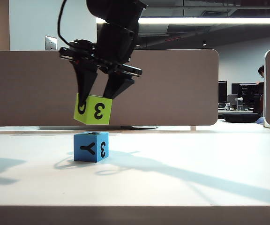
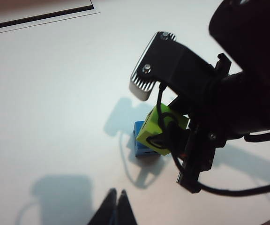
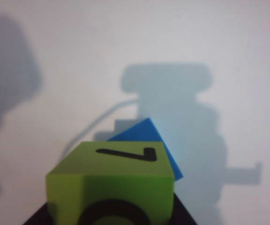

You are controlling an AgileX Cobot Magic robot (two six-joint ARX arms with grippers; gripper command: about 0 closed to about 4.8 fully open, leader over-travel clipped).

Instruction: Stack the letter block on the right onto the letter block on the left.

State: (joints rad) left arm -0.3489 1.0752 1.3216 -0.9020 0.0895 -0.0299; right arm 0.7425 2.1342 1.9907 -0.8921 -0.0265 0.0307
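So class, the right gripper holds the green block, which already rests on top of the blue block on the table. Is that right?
Not quite. The right gripper does hold the green block, but the exterior view shows it in the air, with a clear gap above the blue block, which sits on the table.

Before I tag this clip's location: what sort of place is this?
Probably an open-plan office or lab: a white table backed by a grey partition, computer monitors behind, and a ceiling strip light. The right gripper holds a green block above a blue block.
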